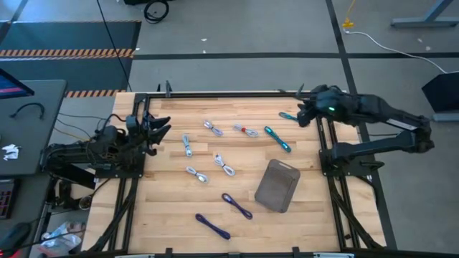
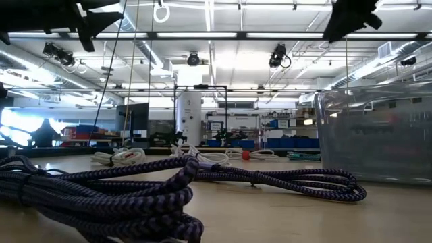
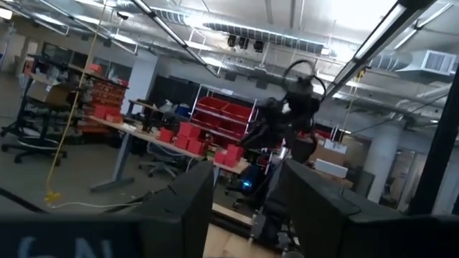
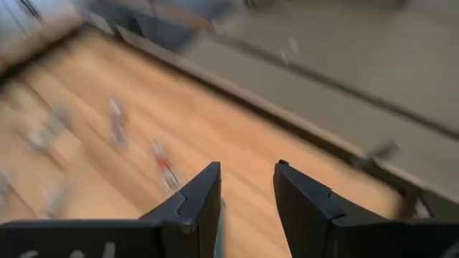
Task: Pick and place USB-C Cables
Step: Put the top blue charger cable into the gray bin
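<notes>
My right gripper [image 1: 307, 115] hangs over the far right corner of the table [image 1: 172, 215], and past its two dark fingers [image 4: 197, 197] I see a clear gap, so the jaws stand apart with nothing between them. My left gripper [image 1: 159, 127] sits at the left edge of the table, level with the far rows of cables; its fingers [image 3: 183, 208] also show a gap with nothing in it, and that wrist looks out into the room, not down at the wood.

The cables lie loose on the bare wood. None is in the grey tray [image 1: 277, 185], which lies toward the near right.

The one that matters for my right arm is the short teal cable [image 1: 288, 116] just beside the right gripper, on the side toward the table's middle. Its long axis runs roughly across the table, slightly slanted. A longer teal cable [image 1: 277, 138] lies a little nearer the middle, slanting from the far side toward the near right, and a white cable with a red band [image 1: 246, 130] lies beside it.

My right arm is plainly the nearer one to these. I judge the coming move is a short reach inward and down, with the fingers turned to straddle the short teal cable across its narrow width.

My left arm is nearer the white cable [image 1: 187, 145] on its side, which lies along the table's depth.
</notes>
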### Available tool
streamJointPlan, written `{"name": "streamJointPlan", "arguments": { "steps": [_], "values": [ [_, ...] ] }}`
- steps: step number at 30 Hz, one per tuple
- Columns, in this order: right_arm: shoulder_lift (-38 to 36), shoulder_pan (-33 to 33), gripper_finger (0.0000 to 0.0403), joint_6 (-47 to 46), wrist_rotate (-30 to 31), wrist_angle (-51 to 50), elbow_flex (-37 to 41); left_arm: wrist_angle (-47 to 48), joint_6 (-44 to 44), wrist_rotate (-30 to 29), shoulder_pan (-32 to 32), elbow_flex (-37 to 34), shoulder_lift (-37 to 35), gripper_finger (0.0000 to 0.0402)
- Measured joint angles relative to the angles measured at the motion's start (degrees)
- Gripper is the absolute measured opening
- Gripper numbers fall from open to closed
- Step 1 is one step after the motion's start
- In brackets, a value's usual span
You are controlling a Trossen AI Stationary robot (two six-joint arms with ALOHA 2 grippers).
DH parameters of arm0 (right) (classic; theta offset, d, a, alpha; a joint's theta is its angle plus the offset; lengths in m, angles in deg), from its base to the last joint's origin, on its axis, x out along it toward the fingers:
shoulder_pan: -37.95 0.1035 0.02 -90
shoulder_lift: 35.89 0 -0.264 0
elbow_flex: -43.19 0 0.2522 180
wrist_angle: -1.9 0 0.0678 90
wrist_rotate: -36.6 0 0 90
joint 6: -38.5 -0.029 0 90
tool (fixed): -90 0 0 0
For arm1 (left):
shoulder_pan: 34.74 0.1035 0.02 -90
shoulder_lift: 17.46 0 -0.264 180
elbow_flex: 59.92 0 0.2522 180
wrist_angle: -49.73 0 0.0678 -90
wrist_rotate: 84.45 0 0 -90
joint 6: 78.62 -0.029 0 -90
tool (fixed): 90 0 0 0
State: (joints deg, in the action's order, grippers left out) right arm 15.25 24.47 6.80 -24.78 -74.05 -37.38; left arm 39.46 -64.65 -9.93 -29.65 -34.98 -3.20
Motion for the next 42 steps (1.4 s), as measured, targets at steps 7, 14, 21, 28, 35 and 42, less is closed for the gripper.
{"name": "streamJointPlan", "arguments": {
  "steps": [7,14,21,28,35,42],
  "values": [
    [10.17,-12.63,0.0135,6.53,-13.00,-7.03,1.35,0.74,0.49,-0.49,0.00,0.04,-0.02,0.0172],
    [19.19,-23.28,0.0135,15.48,-22.35,-0.44,7.45,2.33,0.87,-0.46,0.00,0.07,0.00,0.0172],
    [28.86,-30.95,0.0135,23.01,-25.66,6.56,11.35,4.87,5.00,-0.46,0.00,0.09,0.00,0.0172],
    [38.76,-34.67,0.0143,28.82,-25.68,7.39,11.35,4.96,4.94,-4.48,0.00,0.09,0.00,0.0172],
    [45.28,-35.76,0.0175,35.45,-25.30,11.22,11.12,5.64,5.29,-5.44,0.00,0.09,0.00,0.0172],
    [46.90,-35.23,0.0189,40.35,-22.33,10.68,4.93,5.65,5.35,-8.46,-0.01,0.09,-0.01,0.0172]
  ]
}}
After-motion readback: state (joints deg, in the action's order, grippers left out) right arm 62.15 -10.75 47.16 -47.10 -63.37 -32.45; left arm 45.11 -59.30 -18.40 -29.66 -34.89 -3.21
